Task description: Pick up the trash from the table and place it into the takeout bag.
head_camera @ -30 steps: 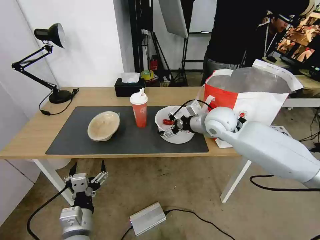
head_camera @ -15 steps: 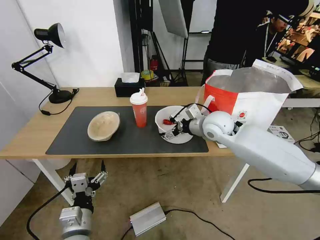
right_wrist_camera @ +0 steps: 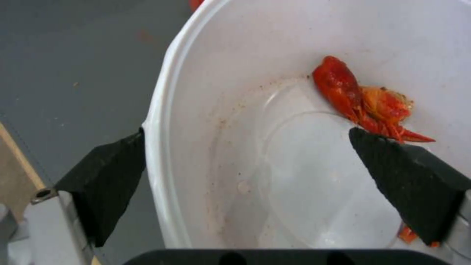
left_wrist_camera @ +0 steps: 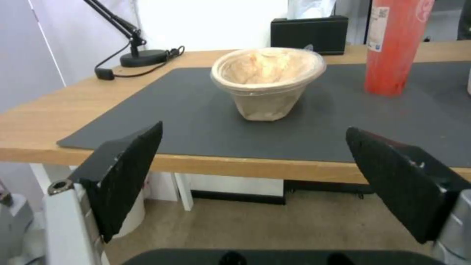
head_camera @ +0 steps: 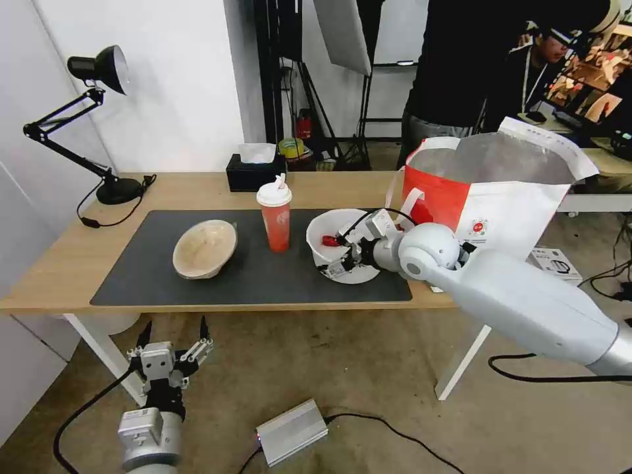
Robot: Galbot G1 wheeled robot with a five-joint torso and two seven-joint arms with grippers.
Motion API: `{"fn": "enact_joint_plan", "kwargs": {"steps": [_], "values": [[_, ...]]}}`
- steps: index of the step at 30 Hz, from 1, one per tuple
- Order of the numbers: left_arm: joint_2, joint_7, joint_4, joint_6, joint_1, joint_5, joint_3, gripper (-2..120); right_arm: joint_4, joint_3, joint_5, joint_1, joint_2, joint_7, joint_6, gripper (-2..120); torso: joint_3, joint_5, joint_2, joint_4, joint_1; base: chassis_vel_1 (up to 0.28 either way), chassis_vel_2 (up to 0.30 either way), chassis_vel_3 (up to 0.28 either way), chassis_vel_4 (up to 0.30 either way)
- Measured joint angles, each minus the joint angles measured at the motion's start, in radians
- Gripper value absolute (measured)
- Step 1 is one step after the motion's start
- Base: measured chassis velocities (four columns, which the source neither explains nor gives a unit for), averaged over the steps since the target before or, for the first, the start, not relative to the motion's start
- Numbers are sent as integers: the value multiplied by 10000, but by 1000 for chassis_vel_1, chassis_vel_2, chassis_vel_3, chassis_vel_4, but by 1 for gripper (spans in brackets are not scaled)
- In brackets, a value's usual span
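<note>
Astride the near rim of the white bowl [right_wrist_camera: 275,154] on the tabletop [head_camera: 66,263], the right pincer [right_wrist_camera: 255,184] is held wide, so the grasp is judged underway and closing on the wall is called for next.

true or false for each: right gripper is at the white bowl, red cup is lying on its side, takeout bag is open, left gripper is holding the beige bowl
1. The right gripper straddles the rim of the round white bowl with red crayfish shells, one finger outside, one inside. True.
2. The tall red cup with white lid lies on its side. False: it stands upright on the dark grey mat.
3. The boxy white-and-red takeout bag stands open. True.
4. The left gripper holds the shallow beige bowl. False: it hangs open below the table edge.
</note>
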Motion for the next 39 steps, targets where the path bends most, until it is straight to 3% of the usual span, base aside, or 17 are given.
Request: {"fn": "enact_joint_plan", "kwargs": {"steps": [26,31,39], "values": [[-3,-2,6,-24,26,11,46,100,143,-48,-26,41,-172,205,3,100,0,0,0,0,0,0,0,0,0],[-3,-3,5,-30,28,11,50,100,143,-104,-21,41,-86,295,4,95,0,0,0,0,0,0,0,0,0],[-4,-6,0,-40,23,12,55,100,25,-146,-18,-8,109,384,6,64,0,0,0,0,0,0,0,0,0]]}}
